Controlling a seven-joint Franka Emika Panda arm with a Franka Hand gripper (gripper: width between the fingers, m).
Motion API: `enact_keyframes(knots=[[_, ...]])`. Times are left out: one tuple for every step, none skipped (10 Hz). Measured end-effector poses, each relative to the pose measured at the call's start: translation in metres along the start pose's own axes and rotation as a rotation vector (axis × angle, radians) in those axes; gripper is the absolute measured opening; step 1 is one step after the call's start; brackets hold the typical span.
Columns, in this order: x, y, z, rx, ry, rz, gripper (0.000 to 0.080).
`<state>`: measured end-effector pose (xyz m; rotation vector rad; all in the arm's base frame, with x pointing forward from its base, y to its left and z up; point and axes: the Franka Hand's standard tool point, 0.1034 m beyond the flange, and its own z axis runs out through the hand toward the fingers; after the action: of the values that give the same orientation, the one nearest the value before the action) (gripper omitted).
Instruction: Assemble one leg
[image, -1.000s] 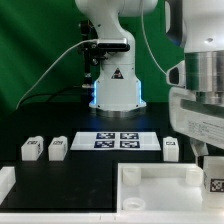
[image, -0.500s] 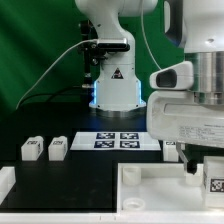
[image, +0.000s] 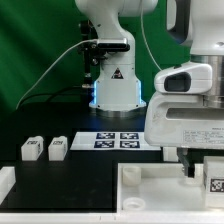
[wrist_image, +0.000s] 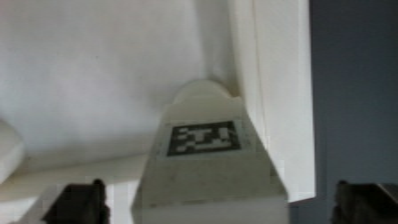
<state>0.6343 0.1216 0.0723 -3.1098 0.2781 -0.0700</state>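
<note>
My gripper (image: 200, 168) hangs low over the big white rimmed panel (image: 150, 185) at the exterior view's right. Below my wrist a smooth white plastic leg (wrist_image: 199, 160) tapers upward, its black-and-white square tag facing me. My dark fingertips (wrist_image: 77, 203) stand spread either side of it, not touching. Two more blocky white legs (image: 32, 149) sit side by side, beside the flat marker board (image: 117, 140). Since a second ago my wrist has turned in place and now covers the leg that stood behind the panel.
</note>
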Motion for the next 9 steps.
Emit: enact_keyframes(knots=[[0.000,-0.001,0.000,0.003,-0.001,0.088,0.0525],[-0.001,-0.001,0.000,0.003,-0.002,0.214,0.0387],[-0.001,-0.001,0.000,0.003,-0.002,0.307,0.0292],[-0.001,-0.001,0.000,0.003,-0.002,0.395,0.0292],[0.001,-0.001,0.002,-0.006,-0.005,0.544,0.0294],[0.003,0.001,0.002,-0.029,-0.020,0.733,0.0294],[0.004,0.005,0.002,0.002,-0.052,0.901,0.0294],[0.004,0.009,0.003,0.041,-0.088,1.104,0.0294],[0.004,0.009,0.003,0.043,-0.099,1.222,0.0294]])
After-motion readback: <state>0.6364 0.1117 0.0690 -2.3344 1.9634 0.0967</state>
